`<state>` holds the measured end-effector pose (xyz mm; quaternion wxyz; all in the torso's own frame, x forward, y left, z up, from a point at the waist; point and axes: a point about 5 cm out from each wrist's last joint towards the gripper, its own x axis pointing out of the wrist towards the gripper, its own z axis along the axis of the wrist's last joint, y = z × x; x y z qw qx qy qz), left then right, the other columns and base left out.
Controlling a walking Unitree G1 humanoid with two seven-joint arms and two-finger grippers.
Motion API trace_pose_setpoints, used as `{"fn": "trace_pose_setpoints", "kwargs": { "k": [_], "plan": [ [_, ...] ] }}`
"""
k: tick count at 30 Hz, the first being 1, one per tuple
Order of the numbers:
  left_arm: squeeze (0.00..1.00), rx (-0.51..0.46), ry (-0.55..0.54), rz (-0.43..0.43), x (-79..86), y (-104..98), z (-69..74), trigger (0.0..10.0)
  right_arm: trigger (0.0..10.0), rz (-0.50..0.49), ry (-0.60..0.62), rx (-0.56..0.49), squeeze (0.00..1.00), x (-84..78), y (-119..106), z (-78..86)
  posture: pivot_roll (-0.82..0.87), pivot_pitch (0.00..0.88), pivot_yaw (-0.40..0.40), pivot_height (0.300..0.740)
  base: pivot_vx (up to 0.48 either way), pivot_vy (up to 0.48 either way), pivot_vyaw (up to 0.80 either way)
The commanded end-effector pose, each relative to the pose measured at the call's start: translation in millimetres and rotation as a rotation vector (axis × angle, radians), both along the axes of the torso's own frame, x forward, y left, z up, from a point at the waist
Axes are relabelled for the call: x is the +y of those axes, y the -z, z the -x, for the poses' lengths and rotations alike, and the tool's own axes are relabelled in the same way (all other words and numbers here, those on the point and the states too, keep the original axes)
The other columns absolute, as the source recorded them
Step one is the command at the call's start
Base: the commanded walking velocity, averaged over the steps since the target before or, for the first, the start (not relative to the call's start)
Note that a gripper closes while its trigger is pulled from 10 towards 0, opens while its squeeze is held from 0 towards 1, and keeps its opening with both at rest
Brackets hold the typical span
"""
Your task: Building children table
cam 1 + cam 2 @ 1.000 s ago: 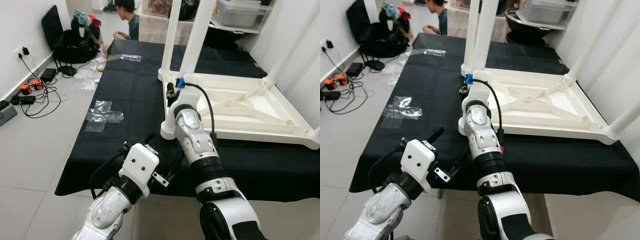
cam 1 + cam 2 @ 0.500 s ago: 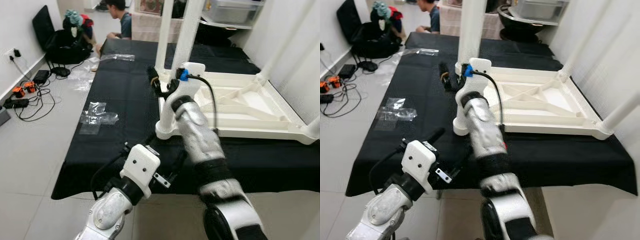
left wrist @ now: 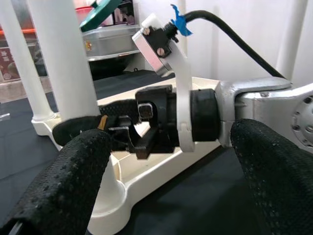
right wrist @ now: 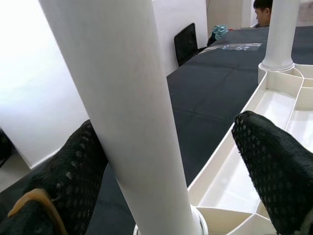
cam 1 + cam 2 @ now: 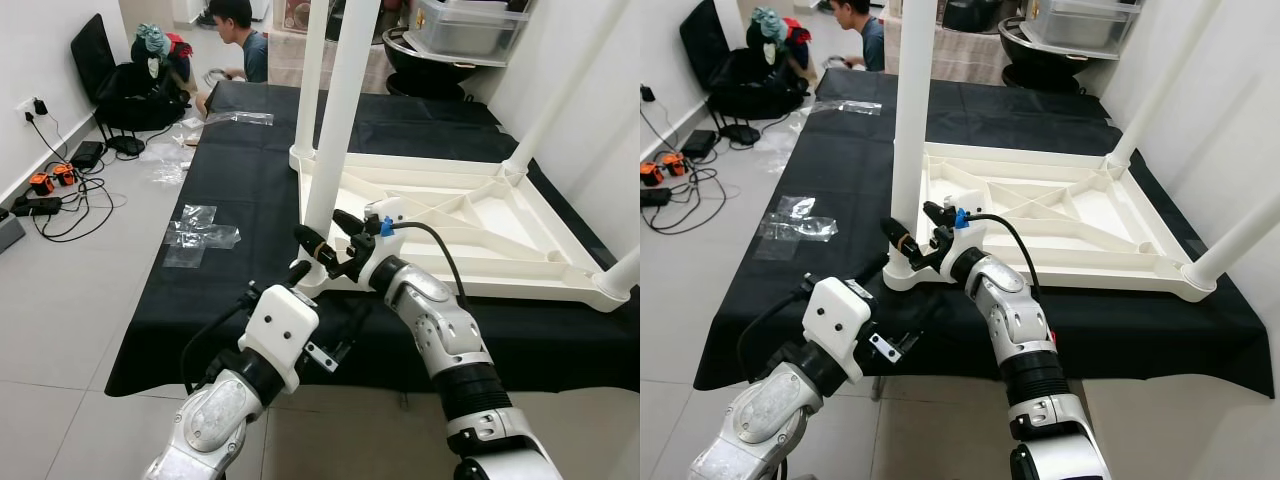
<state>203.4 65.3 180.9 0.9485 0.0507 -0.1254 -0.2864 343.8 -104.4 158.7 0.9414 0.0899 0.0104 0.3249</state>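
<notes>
1. A tiled room with white walls; a long black cloth [image 5: 250,190] covers a low surface, and the white children's table [image 5: 470,225] lies on it upside down, ribbed underside facing up.

2. The right gripper [image 5: 328,243] sits at the base of the near corner leg [image 5: 340,110]. Its two black fingers stand apart, one on each side of the white tube, which the right wrist view shows between them. One finger [image 4: 80,169] lies against or very near the leg; the other is clear of it. So the jaws are open around the leg, not clamped.

3. The left gripper [image 5: 335,335] hangs low at the cloth's front edge, fingers spread and holding nothing, pointed toward the right wrist.

4. Progress, as I judge it: four legs stand in the corner sockets, the far left leg [image 5: 312,75] among them, so assembly looks nearly done. What seems left is seating or tightening this near leg, then turning the table upright. Whether the leg is fully home in its socket [image 5: 902,272] cannot be told.

5. Around: clear plastic wrappers [image 5: 200,235] lie on the cloth and floor. A person [image 5: 245,40] sits at the far end beside dark bags [image 5: 140,85]. Cables and chargers [image 5: 55,190] lie on the floor by the wall.

6. In the way: the right arm's own black cable [image 5: 440,260] loops just above the frame.
</notes>
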Motion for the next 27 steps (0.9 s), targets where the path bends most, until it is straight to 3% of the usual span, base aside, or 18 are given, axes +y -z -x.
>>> {"fn": "trace_pose_setpoints", "kwargs": {
  "k": [1, 3, 5, 10, 14, 19, 20, 22, 23, 24, 25, 26, 27],
  "plan": [
    [0.00, 0.010, 0.007, 0.001, -1.1, 1.7, -1.0, 10.0, 10.0, -0.011, 0.031, 0.014, 0.00, -8.8, 2.1, -1.1, 0.07, 0.011, -0.108, 0.740, 0.000, 0.000, 0.00],
    [0.00, -0.004, -0.008, -0.022, 4.7, 0.6, -8.1, 10.0, 10.0, 0.038, 0.139, 0.050, 0.00, -32.7, 11.3, -3.7, 0.07, 0.011, -0.103, 0.740, 0.000, 0.000, 0.00],
    [0.00, -0.004, -0.008, -0.022, 4.7, 0.6, -8.1, 10.0, 10.0, 0.038, 0.139, 0.050, 0.00, -32.7, 11.3, -3.7, 0.07, 0.011, -0.103, 0.740, 0.000, 0.000, 0.00],
    [0.00, -0.019, -0.019, -0.056, 15.2, -0.6, -19.1, 10.0, 10.0, 0.141, 0.110, 0.127, 0.00, -58.5, 33.3, 5.1, 0.06, 0.000, -0.097, 0.740, 0.000, 0.000, 0.00],
    [0.00, -0.020, -0.015, -0.074, 20.0, 0.4, -22.5, 10.0, 10.0, 0.166, 0.132, 0.175, 0.00, -73.7, 44.1, 8.4, 0.06, 0.000, -0.093, 0.740, 0.000, 0.000, 0.00],
    [0.00, -0.018, -0.014, -0.086, 21.5, 1.9, -21.8, 10.0, 10.0, 0.044, -0.218, 0.217, 0.00, -63.2, 39.7, 36.6, 0.06, 0.001, -0.094, 0.740, 0.000, 0.000, 0.00],
    [0.00, -0.018, -0.014, -0.086, 21.5, 1.9, -21.8, 10.0, 10.0, 0.044, -0.218, 0.217, 0.00, -63.2, 39.7, 36.6, 0.06, 0.001, -0.094, 0.740, 0.000, 0.000, 0.00],
    [0.00, -0.016, -0.015, -0.084, 20.8, 1.7, -20.8, 10.0, 10.0, 0.155, -0.311, 0.229, 0.00, -68.0, 44.5, 47.4, 0.06, 0.015, -0.095, 0.740, 0.000, 0.000, 0.00],
    [0.00, -0.017, -0.014, -0.083, 20.7, 1.4, -20.7, 10.0, 10.0, 0.248, -0.255, 0.230, 0.00, -77.0, 49.5, 43.3, 0.06, 0.018, -0.098, 0.740, 0.000, 0.000, 0.00],
    [0.00, -0.018, -0.016, -0.082, 21.1, 0.8, -21.5, 10.0, 10.0, 0.353, -0.103, 0.257, 0.00, -94.4, 55.5, 32.4, 0.06, 0.022, -0.095, 0.740, 0.000, 0.000, 0.00],
    [0.00, -0.020, -0.017, -0.081, 21.4, 0.4, -22.2, 10.0, 10.0, 0.416, 0.007, 0.274, 0.00, -106.5, 58.4, 25.2, 0.06, 0.022, -0.094, 0.740, 0.000, 0.000, 0.00],
    [0.00, -0.020, -0.017, -0.081, 21.4, 0.4, -22.2, 10.0, 10.0, 0.416, 0.007, 0.274, 0.00, -106.5, 58.4, 25.2, 0.06, 0.022, -0.094, 0.740, 0.000, 0.000, 0.00],
    [0.00, -0.021, -0.016, -0.083, 21.9, 0.3, -23.5, 10.0, 10.0, 0.476, 0.121, 0.260, 0.00, -118.7, 57.7, 18.2, 0.06, 0.022, -0.094, 0.740, 0.000, 0.000, 0.00]
  ]
}}
